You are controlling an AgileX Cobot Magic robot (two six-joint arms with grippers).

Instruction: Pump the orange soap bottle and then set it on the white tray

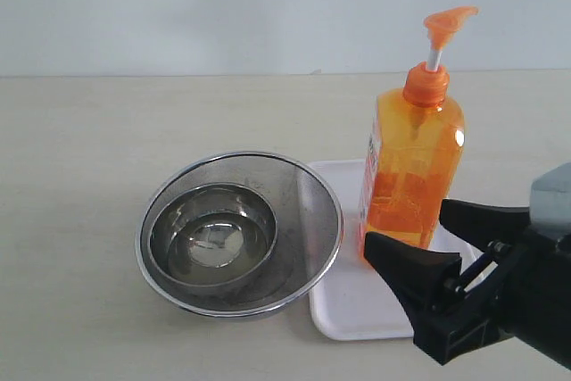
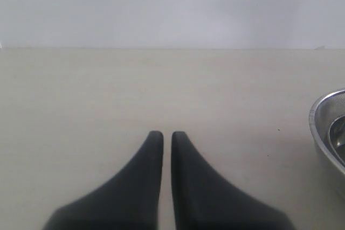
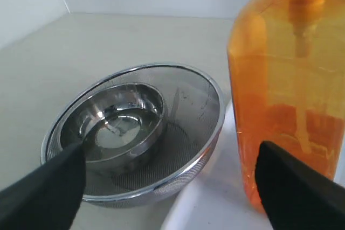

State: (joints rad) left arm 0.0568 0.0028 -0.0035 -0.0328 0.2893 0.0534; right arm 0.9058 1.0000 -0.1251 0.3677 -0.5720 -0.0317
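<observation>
Close to the camera, the right gripper (image 1: pixel 403 225) holds its jaws wide, empty, just before the tall translucent orange soap bottle (image 1: pixel 415 158), upright on the flat white plastic tray (image 1: pixel 357 314). Likely release: draw straight back, level, clear of the round steel mesh bowl (image 1: pixel 239 234) beside it. Left gripper (image 2: pixel 167 136) is closed, empty.

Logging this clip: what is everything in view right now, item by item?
orange soap bottle: 1, orange, upright on the tray
white tray: 1, white, right of the bowls
mesh steel bowl: 1, silver, at the tray's left edge
small steel bowl: 1, silver, inside the mesh bowl
table: 1, beige, under everything
right pincer: 1, black, open, at the bottle's base
left pincer: 1, black, shut, above the table
</observation>
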